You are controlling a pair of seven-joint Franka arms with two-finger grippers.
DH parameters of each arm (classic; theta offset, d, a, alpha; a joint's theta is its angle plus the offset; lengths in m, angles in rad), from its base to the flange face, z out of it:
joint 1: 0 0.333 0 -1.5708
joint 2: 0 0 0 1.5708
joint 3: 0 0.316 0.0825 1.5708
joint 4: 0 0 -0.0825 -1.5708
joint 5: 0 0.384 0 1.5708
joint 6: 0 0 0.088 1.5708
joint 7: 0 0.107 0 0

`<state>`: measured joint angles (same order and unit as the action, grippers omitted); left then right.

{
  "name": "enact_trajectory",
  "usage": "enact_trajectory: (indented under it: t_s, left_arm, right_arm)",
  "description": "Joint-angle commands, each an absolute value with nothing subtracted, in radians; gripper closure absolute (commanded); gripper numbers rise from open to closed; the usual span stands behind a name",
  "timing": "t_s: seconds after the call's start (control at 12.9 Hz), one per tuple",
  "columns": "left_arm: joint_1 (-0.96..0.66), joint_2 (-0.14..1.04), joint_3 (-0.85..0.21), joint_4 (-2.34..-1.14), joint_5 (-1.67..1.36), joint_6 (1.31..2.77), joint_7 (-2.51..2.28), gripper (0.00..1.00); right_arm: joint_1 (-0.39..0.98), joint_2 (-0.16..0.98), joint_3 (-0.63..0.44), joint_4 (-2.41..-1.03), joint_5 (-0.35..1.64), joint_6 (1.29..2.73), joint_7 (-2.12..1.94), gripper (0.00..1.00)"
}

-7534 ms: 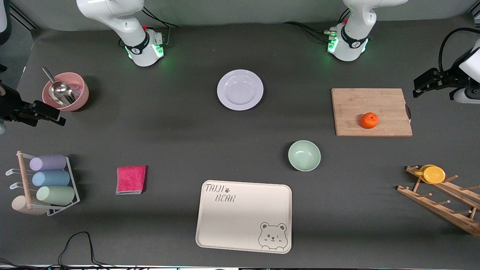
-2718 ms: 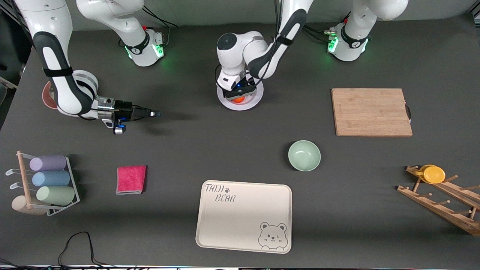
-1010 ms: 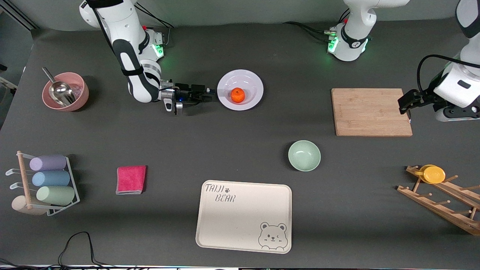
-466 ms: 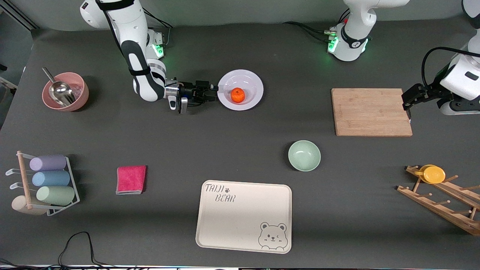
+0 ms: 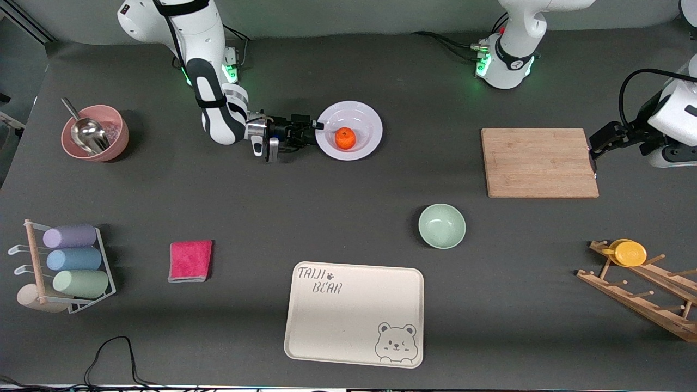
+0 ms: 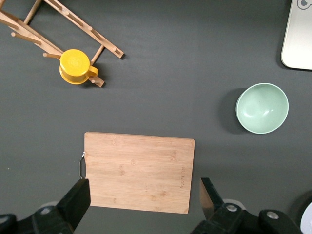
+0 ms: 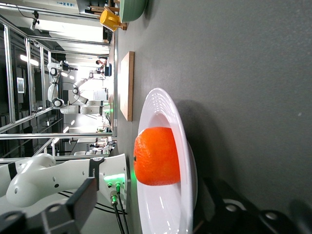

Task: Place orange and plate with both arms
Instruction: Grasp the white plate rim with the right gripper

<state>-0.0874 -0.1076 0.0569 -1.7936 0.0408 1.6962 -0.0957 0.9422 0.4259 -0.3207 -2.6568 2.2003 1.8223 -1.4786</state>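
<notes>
Orange (image 5: 344, 138) position: seated in the shallow centre of the plate (image 5: 366, 117), which lies flat on the dark worktop (image 5: 272, 207) between the two arm bases, farther from the front camera than the green bowl (image 5: 441, 226) and the cream tray (image 5: 354, 313).

Right tool (image 5: 315, 129): held low and level at the plate rim on the side toward the right arm's end of the worktop. The right wrist view shows its fingers (image 7: 87, 200) parted, one on either side of the rim edge, with the orange (image 7: 156, 156) and plate (image 7: 168, 112) directly ahead. No grip on the plate is established; contact with the rim cannot be confirmed.

Left tool (image 5: 593, 149): positioned over the handle end of the wooden cutting board (image 5: 539, 162), toward the left arm's end of the worktop. The left wrist view shows its fingers (image 6: 78, 197) spread wide and empty above the cutting board (image 6: 139, 170), with the green bowl (image 6: 262, 107) and the yellow mug (image 6: 75, 66) on the wooden rack (image 6: 58, 31) also visible.

Cutting board surface carries no item.
</notes>
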Motion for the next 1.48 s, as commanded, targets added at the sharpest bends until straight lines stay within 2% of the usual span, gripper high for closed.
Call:
enact_trajectory:
  t_s: [0.0,0.16,0.39,0.54,0.62,1.09,1.4]
  left_arm:
    - [-0.049,-0.123,0.067,-1.799,-0.024,1.658,-0.075,0.00]
    - [-0.043,-0.112,0.069,-1.801,-0.025,1.669,-0.075,0.00]
    - [0.000,-0.123,0.075,-1.798,-0.031,1.658,-0.061,0.00]
    - [0.000,-0.124,0.077,-1.795,-0.031,1.657,-0.045,0.00]
    - [0.000,-0.123,0.077,-1.795,-0.031,1.660,-0.044,0.00]
    - [-0.012,-0.124,0.072,-1.793,-0.025,1.651,-0.044,0.00]
    - [-0.005,-0.124,0.074,-1.796,-0.031,1.666,-0.044,0.00]
  right_arm:
    - [0.974,0.463,-0.324,-2.654,2.264,1.804,-1.546,0.14]
    - [0.977,0.479,-0.325,-2.652,2.273,1.810,-1.569,0.32]
    - [0.977,0.494,-0.324,-2.649,2.278,1.813,-1.595,0.77]
    - [0.977,0.508,-0.324,-2.649,2.284,1.815,-1.626,0.96]
    - [0.977,0.515,-0.324,-2.649,2.293,1.813,-1.640,1.00]
    - [0.971,0.523,-0.291,-2.649,2.324,1.796,-1.567,1.00]
    - [0.930,0.493,-0.295,-2.632,2.257,1.713,-1.367,1.00]
